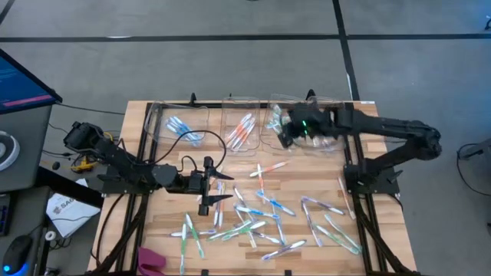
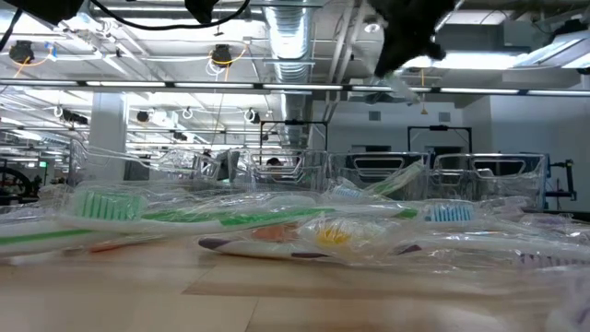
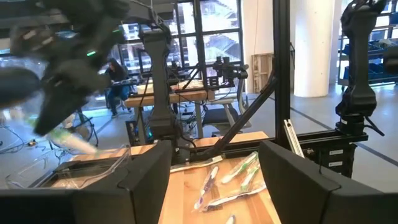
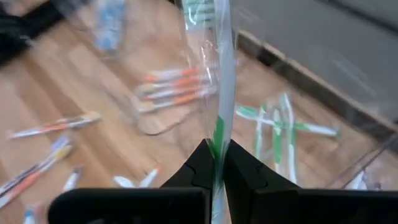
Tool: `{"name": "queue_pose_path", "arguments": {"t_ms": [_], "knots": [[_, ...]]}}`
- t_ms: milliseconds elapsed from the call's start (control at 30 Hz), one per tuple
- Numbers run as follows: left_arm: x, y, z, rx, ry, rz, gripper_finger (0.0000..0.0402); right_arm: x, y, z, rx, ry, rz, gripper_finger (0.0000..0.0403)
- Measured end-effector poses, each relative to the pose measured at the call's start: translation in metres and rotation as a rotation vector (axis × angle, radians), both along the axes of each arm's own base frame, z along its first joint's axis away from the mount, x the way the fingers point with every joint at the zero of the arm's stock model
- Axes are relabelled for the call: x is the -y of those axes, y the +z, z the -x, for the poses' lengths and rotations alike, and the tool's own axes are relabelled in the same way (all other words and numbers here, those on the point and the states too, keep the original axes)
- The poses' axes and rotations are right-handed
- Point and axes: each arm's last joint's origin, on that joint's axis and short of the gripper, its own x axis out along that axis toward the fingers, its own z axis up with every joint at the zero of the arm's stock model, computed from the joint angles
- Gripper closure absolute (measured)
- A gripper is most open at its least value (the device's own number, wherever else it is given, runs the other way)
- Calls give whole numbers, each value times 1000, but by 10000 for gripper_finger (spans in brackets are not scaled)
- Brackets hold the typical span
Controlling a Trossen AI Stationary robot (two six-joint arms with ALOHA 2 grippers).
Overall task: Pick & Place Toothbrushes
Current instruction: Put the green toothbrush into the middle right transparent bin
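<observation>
Many wrapped toothbrushes [image 1: 261,218] lie loose on the wooden table. Sorted ones lie in three clear bins at the far edge: blue [image 1: 182,126], orange [image 1: 242,132] and green [image 4: 280,124]. My right gripper [image 1: 285,132] hovers over the right-hand bin, slanting down, shut on a green toothbrush [image 4: 219,93] in a clear wrapper. My left gripper [image 1: 228,188] stands level above the table's middle left, open, with nothing between its fingers [image 3: 146,180]. My right gripper pinches the green toothbrush's handle [image 4: 217,146] between its two fingertips, through the clear wrapper. The brush runs on straight ahead of the fingers, its bristle head [image 4: 200,9] at the far end. It is lifted clear, above the bins.
The clear bins [image 1: 230,107] stand side by side along the far edge. Loose toothbrushes cover the near and right parts of the table [image 1: 330,222]. A pink thing [image 1: 151,261] lies at the near left corner. Black frame posts [image 1: 353,184] stand at the table's sides.
</observation>
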Motion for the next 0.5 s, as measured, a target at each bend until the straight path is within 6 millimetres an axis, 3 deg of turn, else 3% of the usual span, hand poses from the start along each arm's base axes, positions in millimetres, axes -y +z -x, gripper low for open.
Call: {"name": "queue_pose_path", "arguments": {"t_ms": [267,500], "knots": [[0,0,0,0,0,-1,157,83,-46,-8,-125,-154,-187,394],[0,0,0,0,0,-3,153,114,-85,-18,-221,-191,-277,382]]}}
